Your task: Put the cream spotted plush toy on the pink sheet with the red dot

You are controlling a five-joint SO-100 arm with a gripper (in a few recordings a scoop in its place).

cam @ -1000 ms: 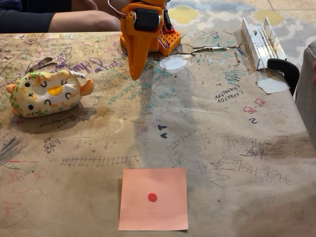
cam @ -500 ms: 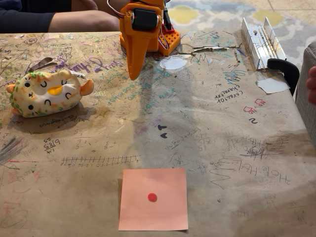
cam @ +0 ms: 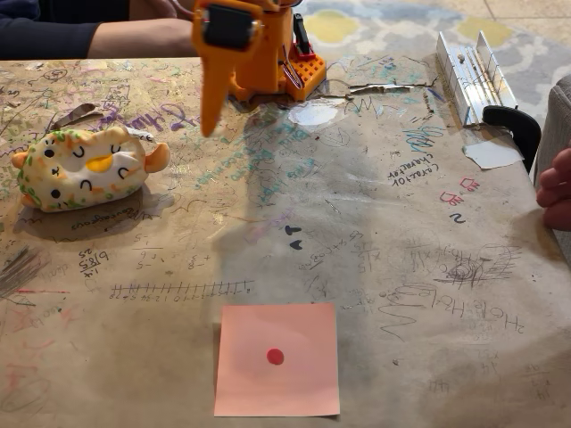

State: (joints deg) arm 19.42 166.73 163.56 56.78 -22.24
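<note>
1. Gripper (cam: 209,125): orange, raised above the table near the far edge, tip pointing down. Fingers read as one tapered point with nothing between them, so pressed together and empty. The picture is slightly blurred there, so a thin gap cannot be ruled out.

2. Cream spotted plush toy (cam: 85,168): lying on the table at the left of the fixed view, face toward the camera. It is apart from the gripper, down and to the left of the tip. Ungrasped.

3. Pink sheet with the red dot (cam: 277,359): flat at the near edge, centre of the view, well apart from the toy. Nothing on it.

4. Other items: a white paper scrap (cam: 492,153) at the right; a person's hand (cam: 557,189) at the right edge; a forearm (cam: 143,38) behind the table.

5. Stage, my judgement: approach only. The task has hardly begun.

6. Risks from here:
   - Descending with the fingers closed would shove or tip the soft, rounded toy rather than take it.
   - An off-centre or shallow pinch could slip off the plush mid-carry.
   - The sheet is loose, light paper; a low, dragging placement could slide it.
   - The toy is about the sheet's size, so a small offset leaves it overhanging.
</note>
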